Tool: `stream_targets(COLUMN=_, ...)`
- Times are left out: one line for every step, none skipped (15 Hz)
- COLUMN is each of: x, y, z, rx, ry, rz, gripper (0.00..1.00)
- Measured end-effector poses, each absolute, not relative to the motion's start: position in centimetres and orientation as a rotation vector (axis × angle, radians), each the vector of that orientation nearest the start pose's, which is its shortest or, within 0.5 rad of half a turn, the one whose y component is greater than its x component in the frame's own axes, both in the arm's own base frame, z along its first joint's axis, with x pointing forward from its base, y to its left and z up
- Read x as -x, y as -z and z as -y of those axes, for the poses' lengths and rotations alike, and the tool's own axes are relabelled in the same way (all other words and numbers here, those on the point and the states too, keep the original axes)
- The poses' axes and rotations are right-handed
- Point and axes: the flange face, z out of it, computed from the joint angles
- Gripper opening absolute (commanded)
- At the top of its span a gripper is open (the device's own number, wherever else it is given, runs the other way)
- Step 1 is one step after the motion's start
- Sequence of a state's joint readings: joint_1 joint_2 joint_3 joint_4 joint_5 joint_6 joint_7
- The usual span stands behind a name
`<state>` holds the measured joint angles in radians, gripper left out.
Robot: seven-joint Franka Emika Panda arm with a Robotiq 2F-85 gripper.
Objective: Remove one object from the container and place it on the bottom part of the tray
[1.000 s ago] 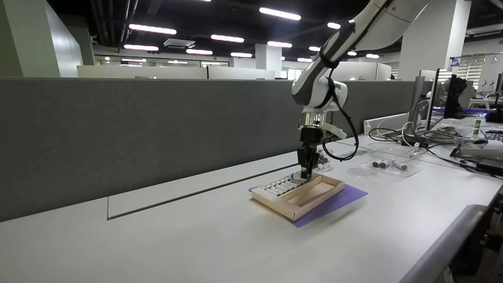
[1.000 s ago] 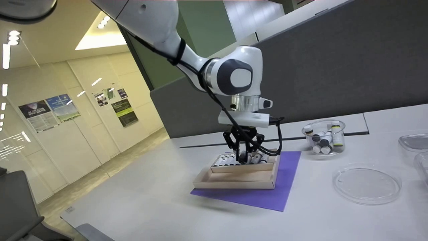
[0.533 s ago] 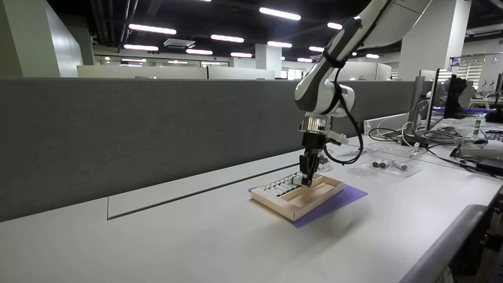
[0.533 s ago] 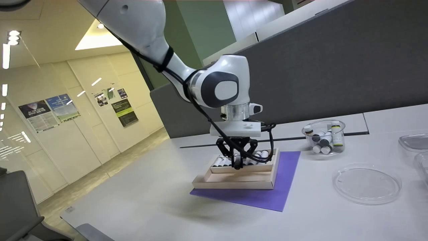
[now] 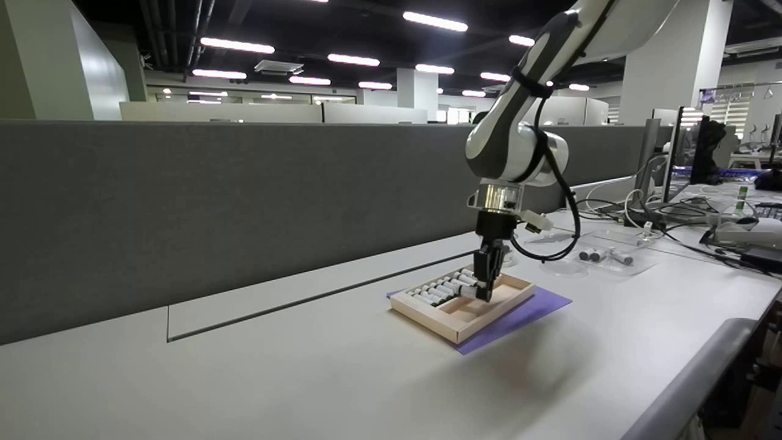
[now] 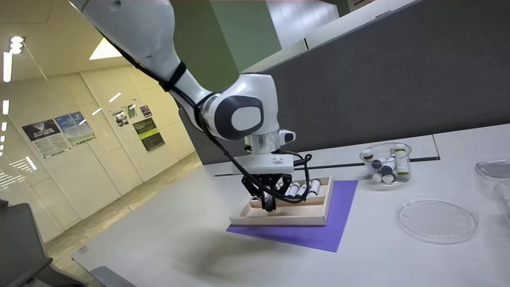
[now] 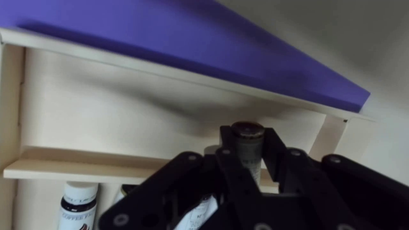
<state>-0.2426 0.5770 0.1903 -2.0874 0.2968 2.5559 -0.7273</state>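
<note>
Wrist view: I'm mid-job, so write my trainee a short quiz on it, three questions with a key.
1. What colour is the sheet showing past the tray's edge?

2. True or false: the fingers have a bottle gripped between them.

3. Fill in: on the lower-left bottle, the first readable word of the label is ____.

Key: 1. Purple. 2. True. 3. COFFEE.

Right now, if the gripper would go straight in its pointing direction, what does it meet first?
Probably the floor of the tray, below the gripper; the bottle it holds might touch the divider sooner, but depth is unclear.
</note>
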Motion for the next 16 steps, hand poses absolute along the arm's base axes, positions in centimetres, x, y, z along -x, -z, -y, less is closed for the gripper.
stream_targets(x=-56.3, y=-13.8, z=2.8, rx=2.808, ry=-0.012, rz=0.563, gripper=0.05)
stream_targets(x=-55.9, y=-13.6, z=2.7, rx=2.809, ry=-0.015, rz=0.565, gripper=0.05)
stream_targets(x=-55.7, y=-13.5, z=2.6, rx=2.809, ry=-0.016, rz=0.565, gripper=0.05)
stream_targets(x=-55.5, y=-13.3, z=2.6, rx=2.809, ry=-0.019, rz=0.565, gripper=0.05)
stream_targets(x=-55.4, y=-13.3, z=2.6, rx=2.809, ry=-0.021, rz=0.564, gripper=0.05)
stream_targets(x=-55.4, y=-13.2, z=2.6, rx=2.809, ry=-0.023, rz=0.564, gripper=0.05)
stream_targets(x=-55.4, y=-13.2, z=2.6, rx=2.809, ry=-0.024, rz=0.563, gripper=0.05)
stream_targets(x=-55.4, y=-13.2, z=2.6, rx=2.809, ry=-0.024, rz=0.563, gripper=0.05)
stream_targets(x=-55.4, y=-13.2, z=2.6, rx=2.809, ry=-0.024, rz=0.563, gripper=0.05)
stream_targets(x=-55.4, y=-13.2, z=2.6, rx=2.809, ry=-0.023, rz=0.563, gripper=0.05)
stream_targets(x=-55.4, y=-13.2, z=2.5, rx=2.81, ry=-0.02, rz=0.564, gripper=0.05)
stream_targets(x=-55.5, y=-13.3, z=2.5, rx=2.811, ry=-0.012, rz=0.565, gripper=0.05)
stream_targets(x=-55.5, y=-13.4, z=2.4, rx=2.812, ry=-0.005, rz=0.567, gripper=0.05)
stream_targets(x=-55.5, y=-13.5, z=2.2, rx=2.81, ry=-0.003, rz=0.572, gripper=0.05)
stream_targets(x=-55.4, y=-13.6, z=2.0, rx=2.808, ry=0.0, rz=0.58, gripper=0.05)
stream_targets(x=-55.3, y=-13.7, z=1.7, rx=2.805, ry=0.006, rz=0.593, gripper=0.05)
